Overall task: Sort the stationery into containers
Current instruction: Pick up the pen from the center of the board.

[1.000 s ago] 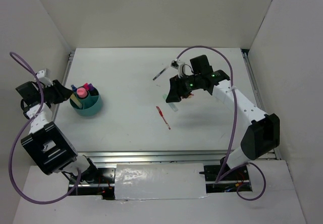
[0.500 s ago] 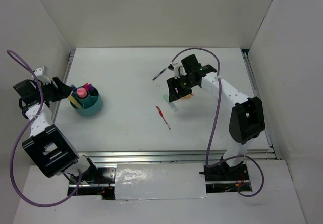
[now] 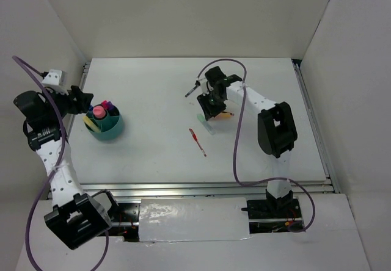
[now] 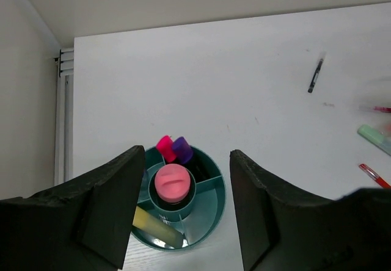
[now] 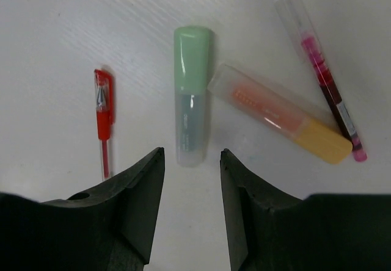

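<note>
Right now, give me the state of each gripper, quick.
Left gripper: open, empty, aimed at the teal cup.
Right gripper: open, empty, aimed at the green highlighter.

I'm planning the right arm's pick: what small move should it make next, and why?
Probably lower straight down around the green highlighter: the right gripper is open, its fingers framing the highlighter's clear end in the wrist view, apparently not yet touching it.

White table (image 3: 159,161) holds teal cup (image 3: 111,135) and 5 pens (image 3: 197,141).
</note>
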